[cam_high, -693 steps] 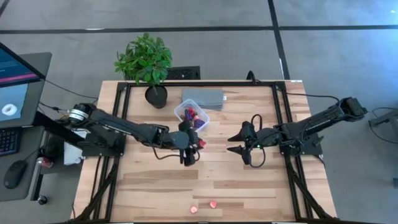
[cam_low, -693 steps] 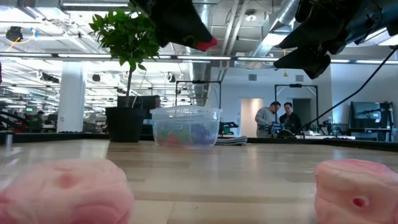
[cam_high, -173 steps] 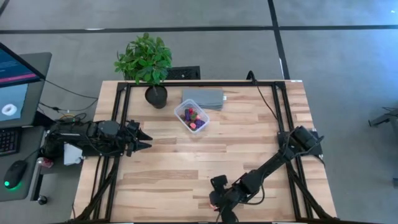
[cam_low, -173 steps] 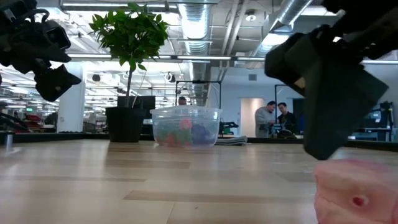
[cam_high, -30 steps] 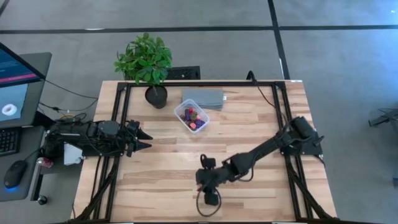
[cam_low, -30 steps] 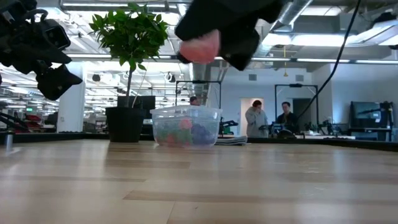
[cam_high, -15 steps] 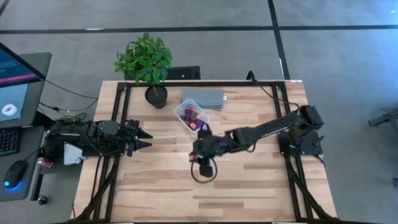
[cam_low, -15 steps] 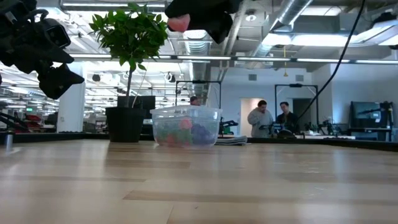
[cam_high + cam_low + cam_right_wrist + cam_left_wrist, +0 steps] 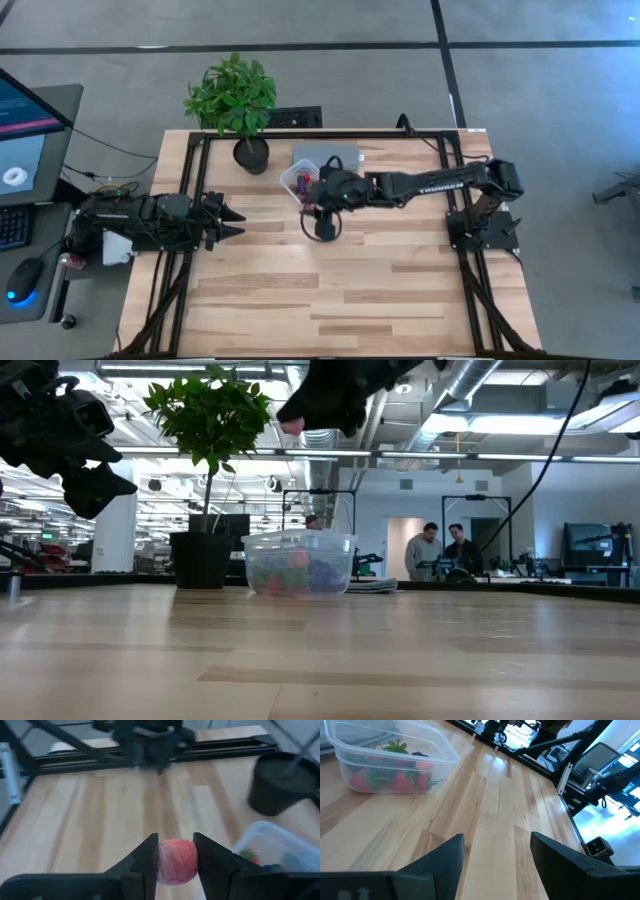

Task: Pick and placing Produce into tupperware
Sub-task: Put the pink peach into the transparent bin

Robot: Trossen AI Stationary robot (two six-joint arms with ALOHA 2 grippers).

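The tupperware [image 9: 297,183], a clear box with red and dark produce inside, stands on the table's far middle; it shows too in the low view [image 9: 300,563] and the left wrist view [image 9: 390,760]. My right gripper [image 9: 312,203] hangs over its near side, shut on a pale pink fruit piece [image 9: 176,861], which the low view shows high above the box [image 9: 291,425]. My left gripper [image 9: 236,217] waits open at the table's left edge, with nothing between its fingers [image 9: 495,845]. My right gripper pinches the pink fruit piece by its two opposite sides [image 9: 163,862] between its two fingers [image 9: 148,856]. The piece is lifted clear, well above the table and the box's rim. It sticks out a little past the fingertips.
A potted plant [image 9: 236,100] stands at the far left corner, beside the box. A flat grey slab [image 9: 337,155] lies just behind the box. Black frame rails run along the table's sides. Two people [image 9: 440,550] stand far back in the room.
My right gripper has carried the pink piece from the table's near middle toward the far edge, to just over the tupperware's near side. The piece has stayed pinched and clear of the table.
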